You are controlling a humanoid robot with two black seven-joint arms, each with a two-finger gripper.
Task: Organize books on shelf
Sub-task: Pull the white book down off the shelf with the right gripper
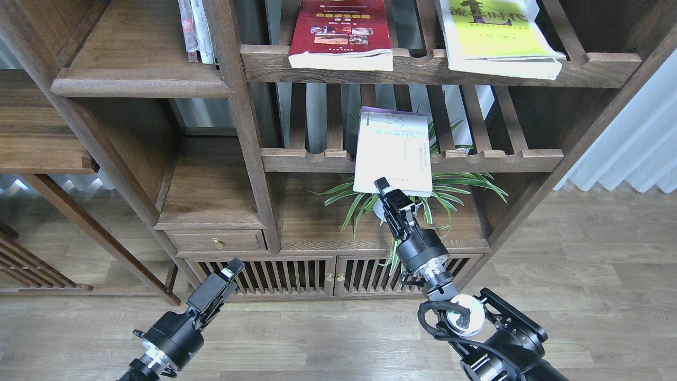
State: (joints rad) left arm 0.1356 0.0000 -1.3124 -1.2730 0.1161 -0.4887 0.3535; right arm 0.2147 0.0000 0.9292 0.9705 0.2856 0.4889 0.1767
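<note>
So the right claw (pixel 390 191) is clamped on the bottom edge of the white book (pixel 392 151), which sits over the front rail of the middle slatted rack (pixel 492 159), right above the plant (pixel 402 209). The red book (pixel 341 32) and the yellow-green book (pixel 494 34) lie on the upper rack (pixel 418 66). The plank shelf (pixel 137 79) is up left, with thin pale volumes (pixel 197 32) at its right end. The left claw (pixel 226 275) hangs low near the cabinet doors (pixel 296 275); can't tell whether it's parted or closed.
</note>
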